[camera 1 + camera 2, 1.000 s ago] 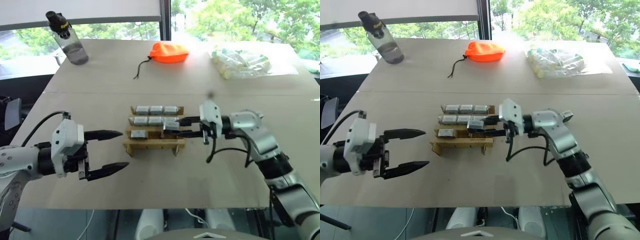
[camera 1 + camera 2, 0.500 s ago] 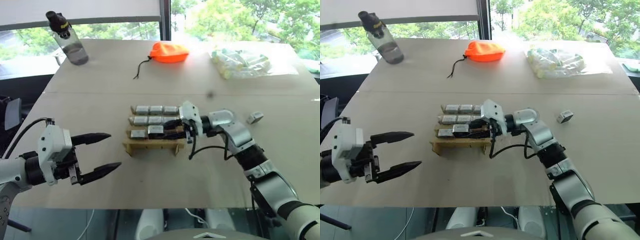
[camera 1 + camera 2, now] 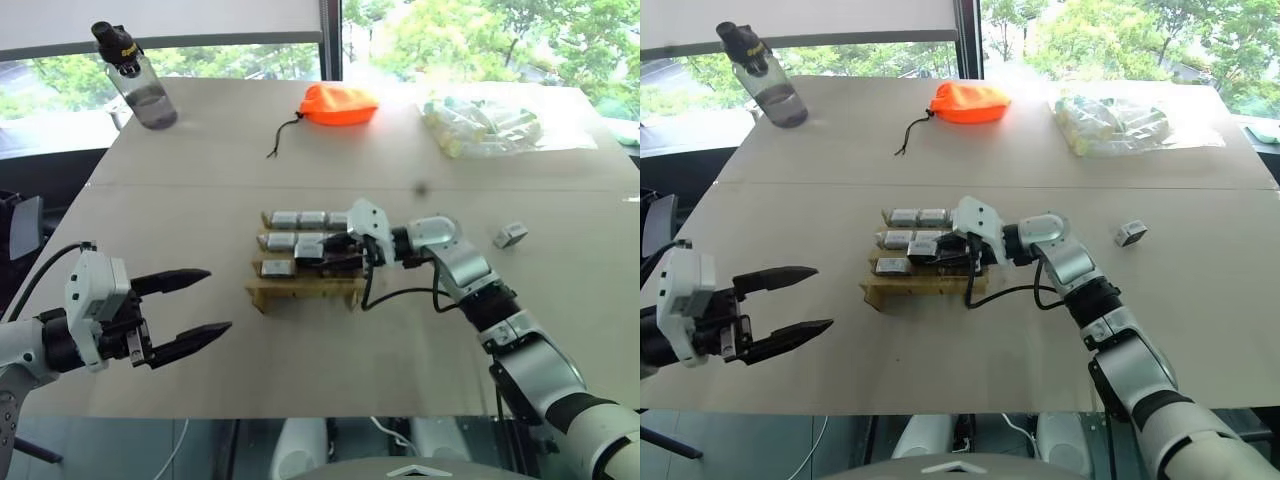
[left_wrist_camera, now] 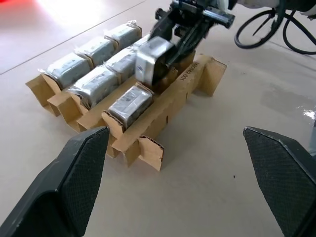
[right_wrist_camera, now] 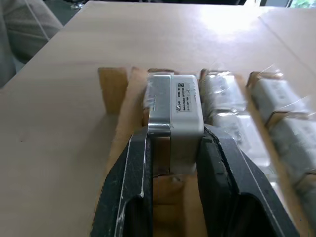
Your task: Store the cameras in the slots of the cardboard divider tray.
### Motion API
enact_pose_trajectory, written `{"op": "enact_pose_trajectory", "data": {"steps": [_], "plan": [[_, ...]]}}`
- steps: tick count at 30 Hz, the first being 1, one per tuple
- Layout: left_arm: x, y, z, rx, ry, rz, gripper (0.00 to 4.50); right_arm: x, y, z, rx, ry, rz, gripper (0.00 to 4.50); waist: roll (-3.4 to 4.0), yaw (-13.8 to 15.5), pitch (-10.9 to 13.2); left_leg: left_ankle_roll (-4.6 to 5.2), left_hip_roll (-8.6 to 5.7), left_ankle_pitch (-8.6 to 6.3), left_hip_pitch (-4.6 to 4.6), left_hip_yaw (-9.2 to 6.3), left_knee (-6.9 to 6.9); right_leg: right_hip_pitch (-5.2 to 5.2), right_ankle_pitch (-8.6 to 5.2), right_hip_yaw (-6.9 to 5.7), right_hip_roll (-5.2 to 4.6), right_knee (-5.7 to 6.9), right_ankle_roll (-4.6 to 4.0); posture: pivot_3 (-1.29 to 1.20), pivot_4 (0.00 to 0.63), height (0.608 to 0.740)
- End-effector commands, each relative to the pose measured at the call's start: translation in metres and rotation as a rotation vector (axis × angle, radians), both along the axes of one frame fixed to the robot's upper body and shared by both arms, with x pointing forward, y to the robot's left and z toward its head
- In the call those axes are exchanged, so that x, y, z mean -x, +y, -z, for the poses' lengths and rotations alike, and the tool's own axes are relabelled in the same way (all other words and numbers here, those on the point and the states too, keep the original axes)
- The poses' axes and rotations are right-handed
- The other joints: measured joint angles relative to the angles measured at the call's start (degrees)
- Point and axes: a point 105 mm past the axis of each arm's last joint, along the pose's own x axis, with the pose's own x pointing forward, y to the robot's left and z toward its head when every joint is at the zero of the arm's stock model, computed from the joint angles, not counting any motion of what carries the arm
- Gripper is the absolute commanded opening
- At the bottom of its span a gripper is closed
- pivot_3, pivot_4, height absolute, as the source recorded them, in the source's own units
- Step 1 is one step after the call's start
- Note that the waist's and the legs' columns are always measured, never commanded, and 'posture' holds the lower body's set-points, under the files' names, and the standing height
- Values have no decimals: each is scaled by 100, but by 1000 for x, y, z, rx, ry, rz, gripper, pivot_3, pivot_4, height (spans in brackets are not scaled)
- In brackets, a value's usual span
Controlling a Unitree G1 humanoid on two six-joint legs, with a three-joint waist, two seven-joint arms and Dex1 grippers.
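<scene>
Sitting near the middle of the broad pale-tan table [image 3: 200, 180], the tan-brown corrugated cardboard divider tray [image 3: 300, 292] has its stepped rows running across the robot's front, and most of its slots already hold silver-grey boxy metal cameras [image 3: 298, 219]: the far rows look filled, while the nearest row carries one camera at its left end with bare cardboard beside it. The right gripper [image 5: 172, 148] reaches in from the tray's right side, its two black fingers [image 5: 132, 177] clamped on the flanks of another silver-grey camera [image 4: 154, 60], which hangs just above the front row, beside the block already seated there. Seen along the gripper, the held camera's long axis lies roughly in line with the fingers and along the row, so the open slot sits directly under and slightly ahead of it; my judgement is that the coming move is a short descent, keeping the block square to the cardboard walls so it does not catch on them. The left gripper [image 3: 185, 308] hovers well off the tray's left side, its jaws spread wide and holding nothing, plainly the farther of the two. One small grey camera [image 3: 509, 235] lies loose on the table to the right, well apart from the tray.
</scene>
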Motion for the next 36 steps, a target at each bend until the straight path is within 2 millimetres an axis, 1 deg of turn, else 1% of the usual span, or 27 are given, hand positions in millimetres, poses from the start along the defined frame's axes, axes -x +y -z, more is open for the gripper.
{"op": "enact_pose_trajectory", "data": {"steps": [1, 5, 9, 10, 11, 12, 15, 18, 22, 24, 26, 28, 30, 33, 34, 36], "plan": [[-2, 0, -3, -10, -15, 17, 4500, 5, 0, -5, 1, -35, -30, 690, 0, 4, 0, 0, 0, 0, 0, -1, 0, 0, 0, -1, 0, 0, 0, 0, 150, 726], [-2, -1, -4, -10, -16, 24, 4500, 7, 0, 1, 26, -42, -39, 690, 0, 5, 0, 0, 0, 0, 0, -1, 0, 0, 0, -1, 0, -1, 0, 0, 150, 726], [-3, -2, -4, -9, -16, 29, 4500, 6, 3, 1, 23, -43, -32, 690, 0, 4, 0, 0, 0, 0, 0, -1, 0, 0, 0, -1, -1, -1, 0, 0, 150, 726], [-3, -3, -4, -8, -16, 31, 4500, 6, 4, 0, 20, -45, -31, 1689, 0, 3, 0, 0, 0, 0, 0, -1, 0, 0, 0, -1, -1, -1, 0, 0, 150, 726], [-3, -4, -3, -5, -15, 37, 4500, 7, 3, -4, 1, -48, -29, 2034, 0, 3, 0, 0, 0, 0, 0, -1, 0, 0, 0, -1, -1, -1, 0, 0, 150, 726], [-3, -6, -3, -4, -14, 44, 4500, 8, 1, -10, -21, -47, -27, 2478, 0, 3, 0, 0, 0, 0, 0, -1, 0, 0, 0, -1, -1, -1, 0, 0, 150, 726], [-3, -11, -6, 18, -19, 77, 4500, 20, -11, -24, -82, -23, -42, 2478, 2, 25, 1, 0, 0, 0, -3, -5, 0, 0, 0, -4, -2, -3, 0, 0, 150, 726], [-4, -15, -7, 31, -9, 112, 4500, 33, -25, -27, -93, -17, -47, 2478, 1, 27, 1, 0, -1, 0, -8, -9, 0, 1, 0, -9, -6, -8, 0, 0, 150, 726], [-15, -23, -7, 26, -14, 167, 4500, 41, -46, -42, -139, -41, 25, 2478, 8, 39, 5, 0, -2, 0, -6, -16, 0, 4, 0, -14, -3, -5, 0, 0, 150, 726], [-19, -31, -10, 29, -24, 212, 4500, 37, -66, -48, -111, -76, 94, 2478, 11, 36, 7, 0, -3, 0, -4, -17, 1, 4, 0, -15, -3, 0, 0, 0, 150, 726], [-23, -39, -13, 34, -34, 252, 4500, 30, -96, -45, -9, -98, 155, 2478, 10, 35, 7, 0, -7, 0, -2, -15, 2, 6, 0, -12, -3, -2, 1, 0, 150, 726], [-25, -44, -16, 41, -39, 283, 4500, 18, -133, -43, 110, -135, 227, 2478, 9, 45, 7, 1, -11, 0, -4, -15, 2, 6, 0, -11, -5, -6, 1, 0, 150, 726], [-24, -46, -16, 35, -37, 313, 4500, 7, -172, -46, 232, -181, 281, 2478, 11, 55, 11, 1, -12, 0, -7, -15, 1, 5, 0, -13, -5, -11, 1, 0, 150, 726], [-26, -49, -17, 31, -42, 337, 4500, 0, -205, -53, 331, -219, 304, 2478, 17, 22, 18, 2, -20, 0, -5, -7, -5, 3, 0, -8, -3, -13, 2, 0, 150, 726], [-26, -52, -19, 34, -51, 353, 4500, -4, -220, -53, 391, -235, 313, 2478, 19, 7, 20, 2, -20, 0, 0, -1, -7, 3, 0, -4, 2, -12, 1, 0, 150, 726], [-27, -59, -21, 39, -69, 376, 4500, -9, -242, -53, 495, -266, 326, 2478, 26, 0, 25, 2, -17, 0, 5, 6, -8, 2, 0, 2, 7, -9, 1, 0, 150, 726]]}}
